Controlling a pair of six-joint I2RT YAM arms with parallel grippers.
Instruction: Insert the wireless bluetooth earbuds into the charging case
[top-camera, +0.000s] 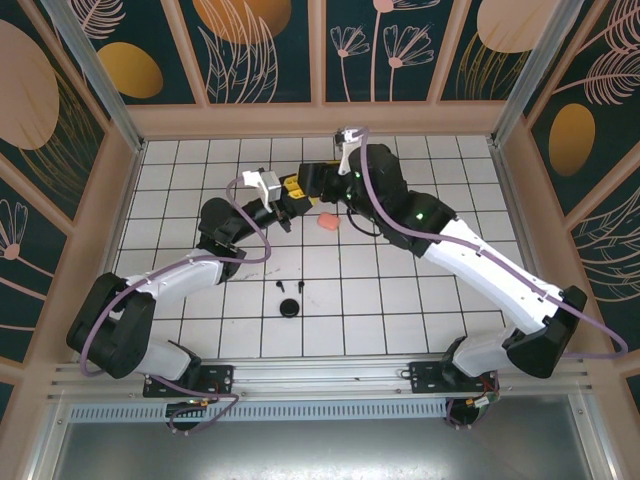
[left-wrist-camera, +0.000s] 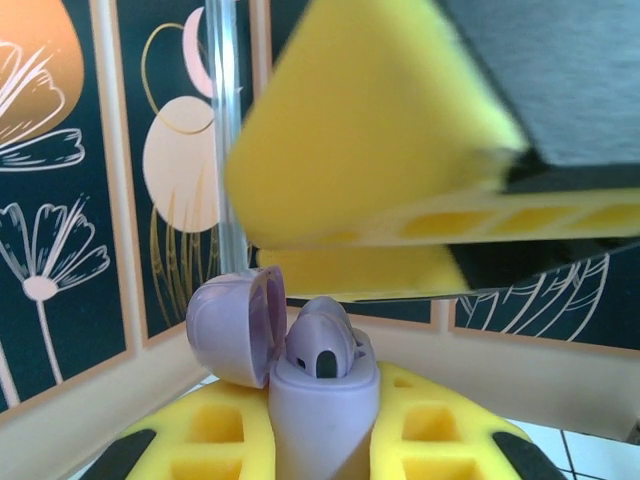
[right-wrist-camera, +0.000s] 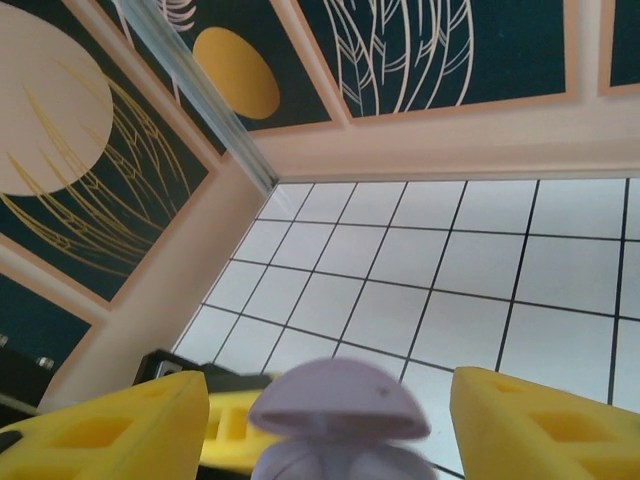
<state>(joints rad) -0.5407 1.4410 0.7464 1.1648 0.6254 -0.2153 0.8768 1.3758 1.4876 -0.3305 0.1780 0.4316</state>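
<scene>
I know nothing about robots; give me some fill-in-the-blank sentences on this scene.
The left arm's jaws grip a lilac charging case whose lid is ____.
In it sits a ____ earbud.
The right arm's jaws stand ____ over it.
Two loose earbuds on the table are ____.
Missing: open; lilac; open; black.

The top camera looks steeply down from high behind the near edge, taking in the whole tiled table (top-camera: 400, 300) from afar. The left wrist camera sits almost against the lilac case (left-wrist-camera: 320, 400), facing level toward the painted wall (left-wrist-camera: 60, 200). The right wrist camera, equally near, shares that case (right-wrist-camera: 340, 400), looking across the tiles to a corner.
</scene>
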